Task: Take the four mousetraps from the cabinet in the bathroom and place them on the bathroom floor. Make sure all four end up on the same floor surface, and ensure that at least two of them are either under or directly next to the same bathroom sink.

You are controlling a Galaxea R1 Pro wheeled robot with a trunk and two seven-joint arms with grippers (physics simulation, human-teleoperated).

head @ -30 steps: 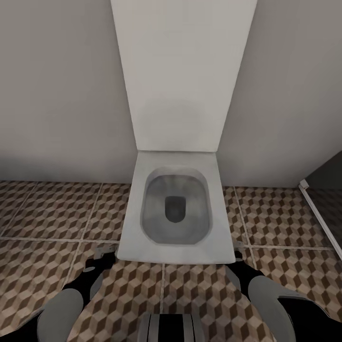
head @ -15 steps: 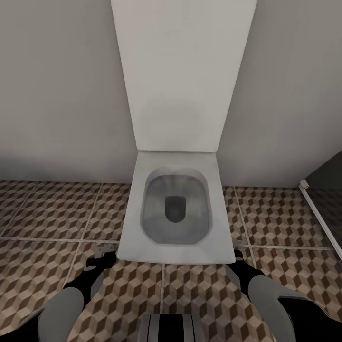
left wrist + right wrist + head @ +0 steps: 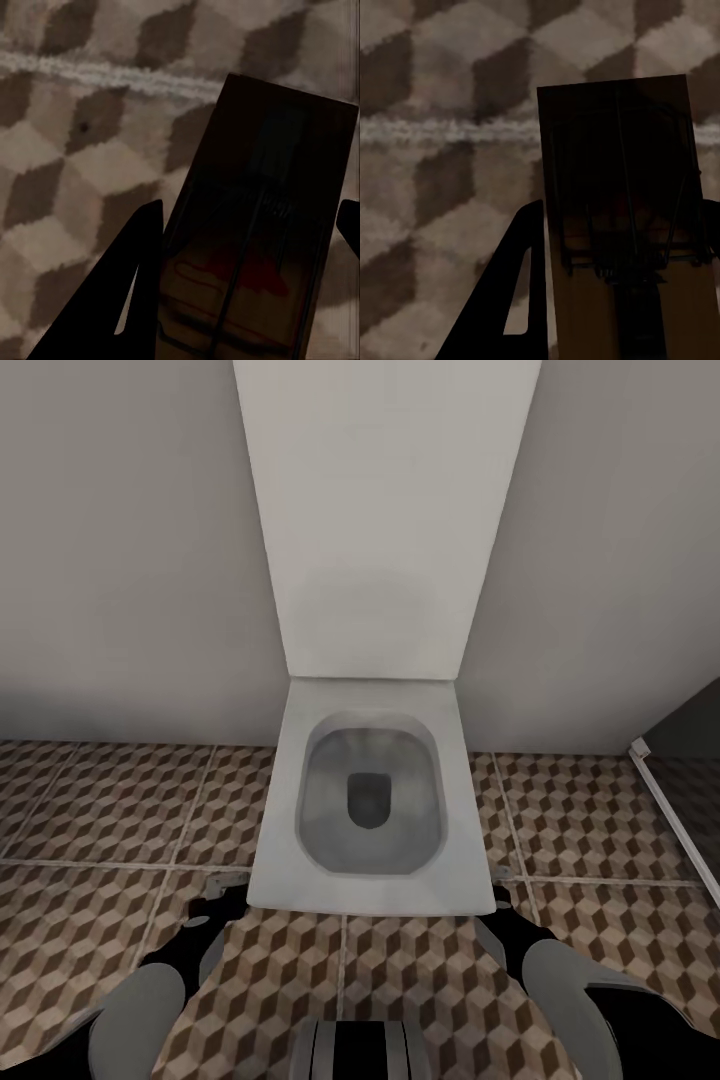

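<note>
Each wrist view shows a mousetrap gripped between dark fingers: the left pincer (image 3: 247,225) is clenched on the left-hand mousetrap (image 3: 262,225), and the right pincer (image 3: 619,247) is clenched on the right-hand mousetrap (image 3: 622,202). Both traps hang over the cube-patterned bathroom floor (image 3: 110,810), each with a pale grout line running behind it. In the head view the robot faces a white toilet (image 3: 372,800) set against a grey wall, with the left pincer (image 3: 215,895) low by the bowl's near left corner and the right pincer (image 3: 500,888) by its near right corner. A dark opening with a white frame (image 3: 665,810) sits at the right.

The step in hand appears to be carrying two traps toward a drop spot. The sink and cabinet cannot be seen from here, so setting the traps down by the toilet would probably not meet the sink condition. Done well, the base would turn until the long white basin comes into view, both grips holding firm on the way. Then each arm should lower until the slab lies flat on the tiles before the fingers part, placing both close under or beside that basin
</note>
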